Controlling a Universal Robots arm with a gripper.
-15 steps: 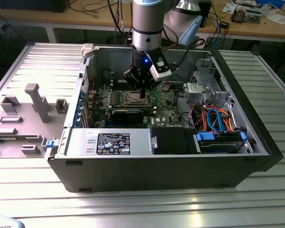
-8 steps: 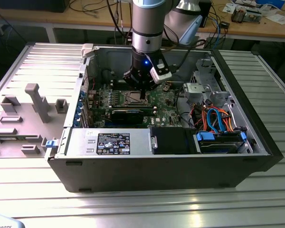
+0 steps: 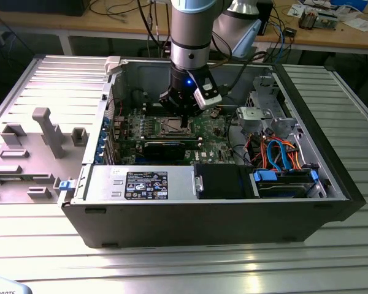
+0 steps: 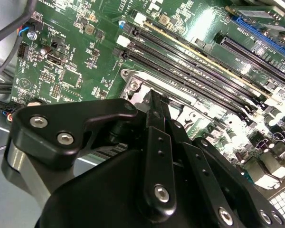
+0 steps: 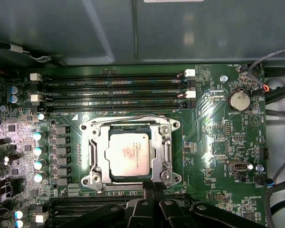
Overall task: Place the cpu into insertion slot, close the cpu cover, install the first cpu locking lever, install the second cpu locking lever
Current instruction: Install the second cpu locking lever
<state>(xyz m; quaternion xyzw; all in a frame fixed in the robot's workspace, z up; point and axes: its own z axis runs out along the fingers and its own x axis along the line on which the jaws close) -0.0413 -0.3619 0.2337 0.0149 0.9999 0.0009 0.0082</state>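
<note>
Chip (image 5: 128, 154): I see it lying flat in its socket, cover (image 5: 167, 154) closed around it.
Gripper (image 5: 154, 186): fingers pressed together at the socket's edge, holding nothing.

A ribbed, silvery-grey aluminium worktop (image 3: 43, 233) made of long parallel profile slats spans the exterior view, catching soft glare from overhead light near its front edge. On the exterior view's left lies a flat grey plastic fixture plate (image 3: 24, 153) with several raised blocks and one tall T-shaped post. Behind the worktop runs a long light-brown wooden bench (image 3: 331, 37), its surface strewn with dark cables, white papers and small electronic parts on the exterior view's right. Beneath that bench the space is dark and shadowed, with a pale upright leg (image 3: 64, 43) showing on the exterior view's left. The lighting is even and indoor, without hard shadows.
</note>
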